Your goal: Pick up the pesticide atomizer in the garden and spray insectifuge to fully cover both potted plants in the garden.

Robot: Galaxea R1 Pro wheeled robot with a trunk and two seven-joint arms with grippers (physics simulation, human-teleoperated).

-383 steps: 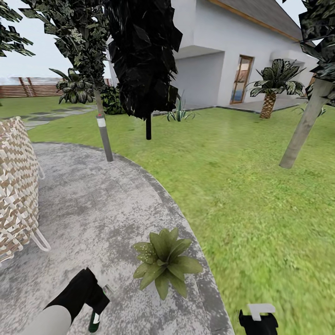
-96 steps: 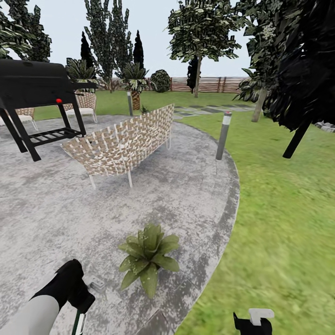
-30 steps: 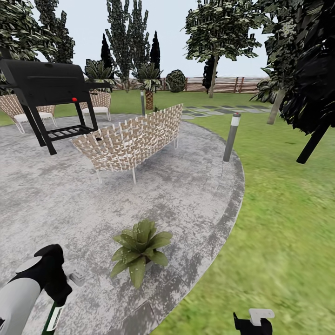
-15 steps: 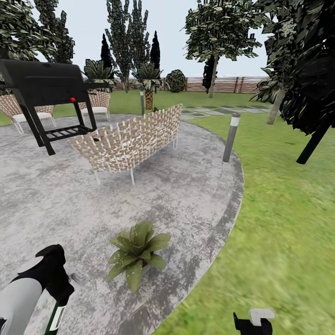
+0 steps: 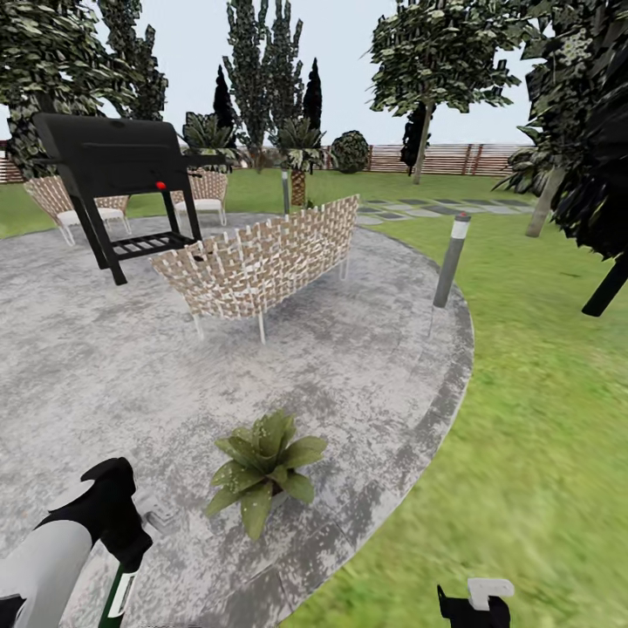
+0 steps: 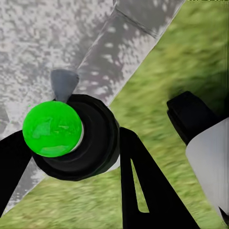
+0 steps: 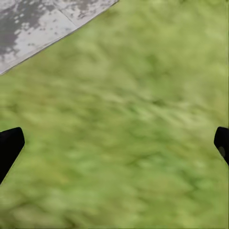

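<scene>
Pesticide atomizer [image 5: 118,593] is hanging low at your left side, right over the grey paved round [image 5: 87,384]. Your left hand [image 5: 122,558] is pinching it near its black top. You are seeing its dark green body and white label band in the head view. In the left wrist view you are looking down on the bottle's black top [image 6: 78,138] with a bright green button [image 6: 52,129], and a black finger [image 6: 143,186] is pressing on each side of it.

One potted plant [image 5: 262,462] is sitting on the paved round just beside the bottle, a little ahead of it. Its pointed green leaves are spreading out low.

Your right hand [image 5: 475,606] is hanging over the green lawn [image 5: 541,419], well apart from the plant. In the right wrist view its two black fingertips [image 7: 9,145] are sitting far apart at the edges, so the hand is spread wide and holding nothing.

Farther off, a woven bench [image 5: 262,262] and a black grill [image 5: 118,174] are standing on the paved round. A grey post lamp [image 5: 451,260] is standing at its edge. A brown wooden fence [image 5: 462,159] is running along the back.
</scene>
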